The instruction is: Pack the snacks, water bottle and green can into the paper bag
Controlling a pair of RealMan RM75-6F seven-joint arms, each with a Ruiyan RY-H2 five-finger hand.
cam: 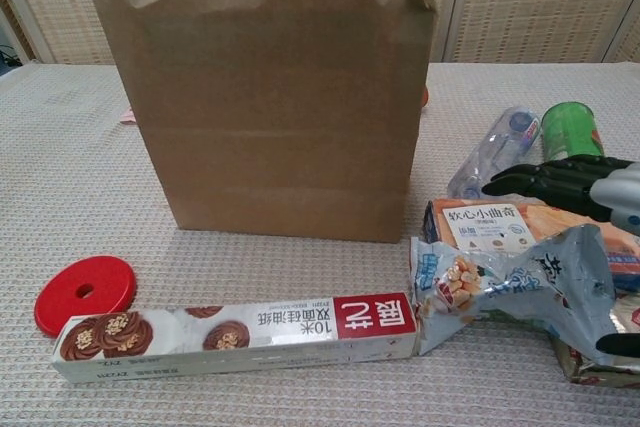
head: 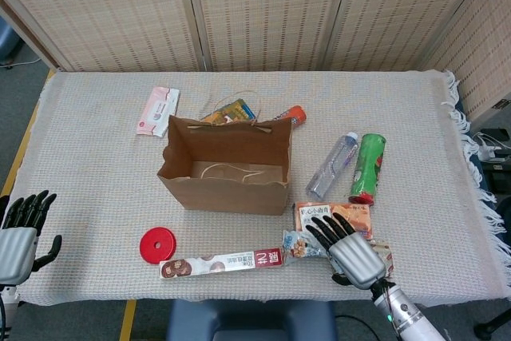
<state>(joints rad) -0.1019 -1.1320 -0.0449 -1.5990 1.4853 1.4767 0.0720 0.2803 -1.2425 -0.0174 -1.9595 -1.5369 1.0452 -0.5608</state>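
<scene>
From the head view you see into the open paper bag (head: 227,167), standing mid-table with only its handle cord inside; the chest view shows just its front wall. Your right hand (head: 345,247) hovers with fingers spread over the snack packets near the table's front edge: the orange cracker box (head: 307,215), the silvery nut bag (cam: 520,282) and the red-and-silver packet. It grips nothing. The water bottle (head: 333,164) and green can (head: 368,167) lie side by side towards the right edge. Your left hand (head: 20,233), open and empty, hangs off the front-left corner, seen only from the head.
</scene>
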